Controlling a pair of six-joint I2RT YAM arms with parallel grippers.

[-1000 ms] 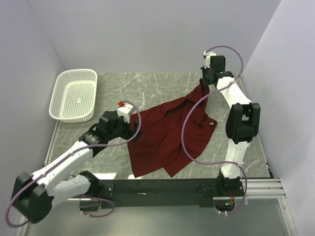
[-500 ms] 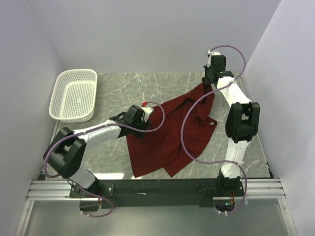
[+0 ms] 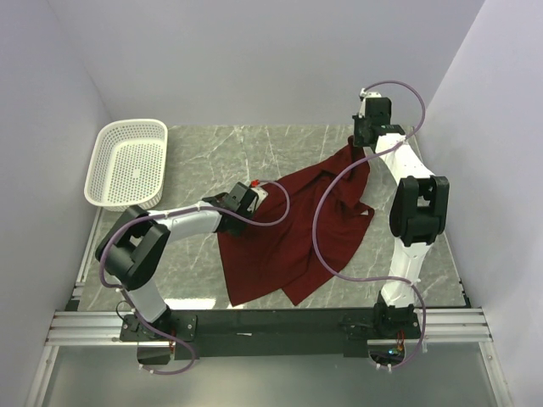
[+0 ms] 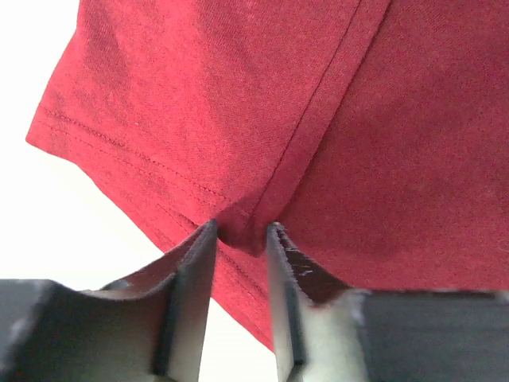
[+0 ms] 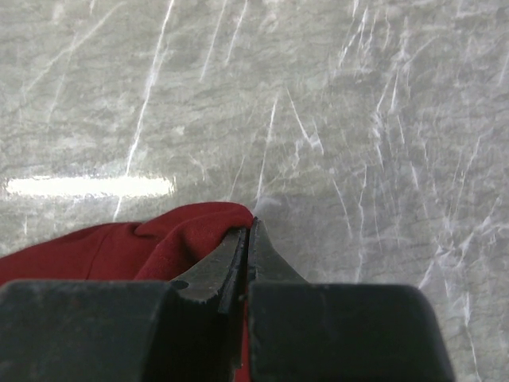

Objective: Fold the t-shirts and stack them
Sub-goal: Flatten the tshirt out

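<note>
Your left gripper point(image 4: 241, 231) has its two black fingers point(image 4: 195, 294) close together, with only a small gap. A little bump of cloth sits in that gap and touches both tips, so it is pinching the cloth. The cloth is the plain dark red short-sleeved cloth t-shirt point(image 4: 382, 119). The pinch is right where a long seam meets a stitched hem. In the wrist view, the red cloth spreads up toward 12 o'clock and out toward 3 o'clock.

Seen from the top, your left gripper point(image 3: 251, 195) is at the 9 o'clock edge of the t-shirt point(image 3: 288, 237), low on the flat grey marble table point(image 3: 212, 153).

Your right gripper point(image 5: 248, 227) is squeezed tight, and red cloth point(image 5: 119, 243) shows at its tips and out toward 9 o'clock. It is holding a corner of the t-shirt. In its wrist view, the shiny grey table point(image 5: 358, 119) is beyond it.

From the top, your right gripper point(image 3: 356, 144) is at the table's 1 o'clock side, with the corner lifted up. From there the t-shirt slopes down and spreads out, wrinkled, over the middle of the table toward 6 o'clock.

The white plastic basket with small holes point(image 3: 131, 125) sits at the table's 10 o'clock corner, well apart from the t-shirt.
</note>
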